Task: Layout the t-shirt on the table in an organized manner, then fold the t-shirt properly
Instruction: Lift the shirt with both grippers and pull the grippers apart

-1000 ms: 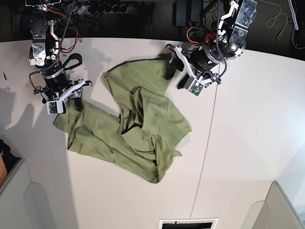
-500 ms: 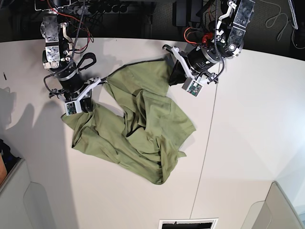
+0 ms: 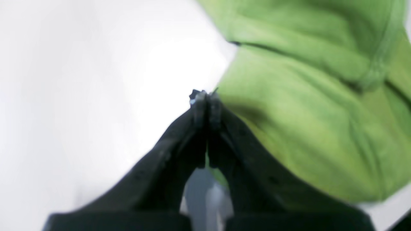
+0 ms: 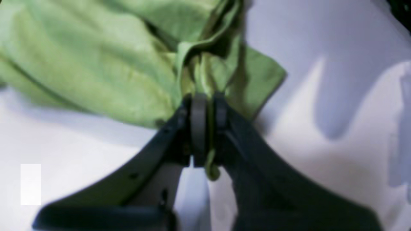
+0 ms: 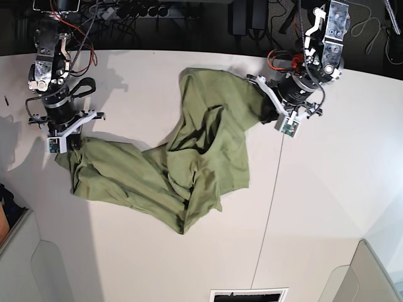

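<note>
1. Base view: white tabletop [image 5: 327, 189], bearing the garment between its far edge and near edge.
2. Olive-green T-shirt [image 5: 126, 170], bunched mid-tabletop; its upper part now reaches farther toward the right corner, suggesting that stretching has begun.
3. Left gripper [image 5: 271, 116], closed on the shirt's far end.
4. Right gripper [image 4: 207, 128], pinching a fold toward the tabletop's left edge.

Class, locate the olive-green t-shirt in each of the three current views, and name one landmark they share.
Left wrist: t-shirt, centre to upper right.
Right wrist: upper left to centre.
Base: middle, stretching left.
Shared landmark: the white table around it.
</note>
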Tool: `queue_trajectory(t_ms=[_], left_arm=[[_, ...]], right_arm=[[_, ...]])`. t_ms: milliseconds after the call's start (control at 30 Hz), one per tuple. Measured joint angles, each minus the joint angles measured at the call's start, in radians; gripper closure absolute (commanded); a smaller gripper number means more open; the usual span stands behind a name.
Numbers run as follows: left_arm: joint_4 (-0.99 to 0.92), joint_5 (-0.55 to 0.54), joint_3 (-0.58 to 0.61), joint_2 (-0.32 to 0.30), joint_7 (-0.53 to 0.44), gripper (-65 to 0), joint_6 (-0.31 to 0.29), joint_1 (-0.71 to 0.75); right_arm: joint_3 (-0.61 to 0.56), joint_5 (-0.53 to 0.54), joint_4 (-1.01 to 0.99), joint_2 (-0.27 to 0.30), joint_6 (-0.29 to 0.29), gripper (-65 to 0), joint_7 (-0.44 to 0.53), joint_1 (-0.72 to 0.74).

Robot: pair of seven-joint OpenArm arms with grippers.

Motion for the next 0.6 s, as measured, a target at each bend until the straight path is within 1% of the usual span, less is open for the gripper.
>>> queue_trajectory(t_ms=[333, 433, 467, 500, 533, 567, 600], left_arm=[[-0.006, -0.023, -0.210, -0.182, -0.012, 0.0, -0.011, 0.002], [-0.046, 0.002, -0.280, -0.244, -0.016, 0.0, 0.016, 0.000], [-0.055, 0.005, -0.301, -0.260, -0.011, -4.1, 0.016, -0.001], [-0.057, -0.015, -0.315, -0.270, -0.006, -10.7, 0.019, -0.001], [-0.057, -0.040, -0.323, -0.277, -0.004, -16.7, 0.016, -0.001], [-0.057, -0.064, -0.326, -0.281, 0.000, -21.6, 0.015, -0.001], [-0.056, -0.089, -0.326, -0.282, 0.008, -24.5, 0.011, -0.002]], right_arm=[[0.101, 0.104, 0.000, 0.065, 0.032, 0.0, -0.012, -0.003], [0.141, 0.121, 0.000, 0.075, 0.006, 0.0, -0.012, -0.002], [0.150, 0.132, 0.000, 0.080, 0.005, 0.0, -0.012, -0.003], [0.153, 0.148, 0.000, 0.083, 0.002, 0.0, -0.012, -0.003], [0.153, 0.163, 0.000, 0.083, 0.002, -6.3, -0.013, -0.003], [0.153, 0.183, 0.000, 0.081, 0.003, -15.0, -0.018, -0.002], [0.150, 0.210, 0.000, 0.076, 0.003, -23.0, -0.024, -0.002]])
